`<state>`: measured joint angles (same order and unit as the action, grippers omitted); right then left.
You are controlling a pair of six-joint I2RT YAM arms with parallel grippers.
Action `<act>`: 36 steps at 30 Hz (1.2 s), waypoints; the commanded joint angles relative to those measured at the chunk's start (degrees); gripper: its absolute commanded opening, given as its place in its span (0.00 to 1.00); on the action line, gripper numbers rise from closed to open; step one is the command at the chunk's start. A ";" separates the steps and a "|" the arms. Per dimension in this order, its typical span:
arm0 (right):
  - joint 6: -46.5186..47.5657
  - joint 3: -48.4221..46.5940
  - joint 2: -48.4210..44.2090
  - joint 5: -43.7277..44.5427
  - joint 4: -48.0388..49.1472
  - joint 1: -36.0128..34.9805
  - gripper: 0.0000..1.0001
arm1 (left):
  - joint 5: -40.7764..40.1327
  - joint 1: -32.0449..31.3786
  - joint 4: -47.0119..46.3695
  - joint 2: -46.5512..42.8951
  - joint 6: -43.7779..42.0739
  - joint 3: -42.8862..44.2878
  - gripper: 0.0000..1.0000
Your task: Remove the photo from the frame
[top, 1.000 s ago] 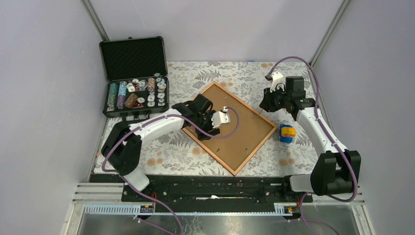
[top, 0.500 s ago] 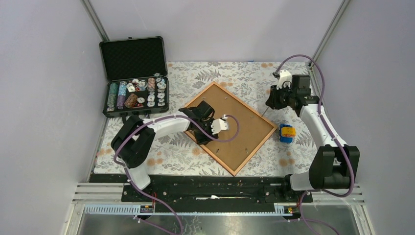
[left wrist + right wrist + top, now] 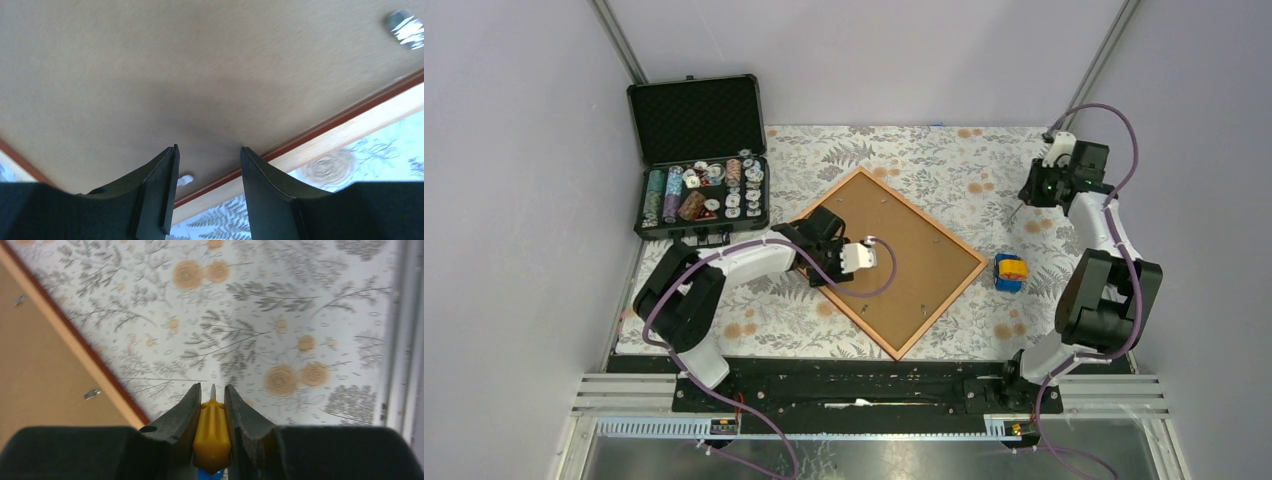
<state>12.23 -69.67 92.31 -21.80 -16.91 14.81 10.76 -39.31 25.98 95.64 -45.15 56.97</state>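
The frame (image 3: 914,270) lies face down and askew on the floral cloth (image 3: 924,160) with its brown back upward, so the photo is hidden beneath that board and shows in no view. The left gripper (image 3: 208,150) hangs low over the back, just inside the frame's left-hand edge, its fingers spread with nothing between them. The right gripper (image 3: 212,387) sits well off the frame's far right corner, pinching a yellow-handled tool (image 3: 212,432) whose metal tip points at the cloth. The step in hand looks to be freeing the back, which the small metal clips (image 3: 92,394) along the frame's rim probably hold down. To do it well, each clip should be turned clear of the board before any lifting, with the tip worked under the clip rather than into the fibreboard. The spread fingers would serve best pressing the frame's rim flat so it neither slides nor pivots. Whether the clips near them are loose cannot be told.
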 commanded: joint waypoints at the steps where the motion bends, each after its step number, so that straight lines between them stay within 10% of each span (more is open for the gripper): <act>1: -0.91 -2.03 0.95 0.82 6.09 3.69 0.01 | -3.62 3.78 7.04 -1.74 -2.59 -0.68 0.55; 11: -12.53 -1.06 -2.70 -24.81 4.78 2.88 0.01 | 11.57 8.78 2.46 -12.96 13.05 6.23 0.63; 17: -19.29 -0.32 -6.38 -32.15 3.19 -13.80 0.02 | 17.61 8.05 -12.36 -20.45 29.69 5.85 0.76; 27: -27.77 -2.44 -4.90 -36.56 7.92 -33.11 0.02 | 16.27 0.43 -10.22 -16.10 35.95 10.41 0.77; 36: -28.30 -2.56 -3.58 -35.26 9.87 -37.37 0.04 | 20.38 -0.42 -9.09 -12.51 40.42 10.73 0.52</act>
<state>-14.52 -69.58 88.40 -56.21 -9.82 -21.87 27.83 -39.68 18.13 82.63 -7.79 65.67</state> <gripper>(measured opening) 0.255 0.618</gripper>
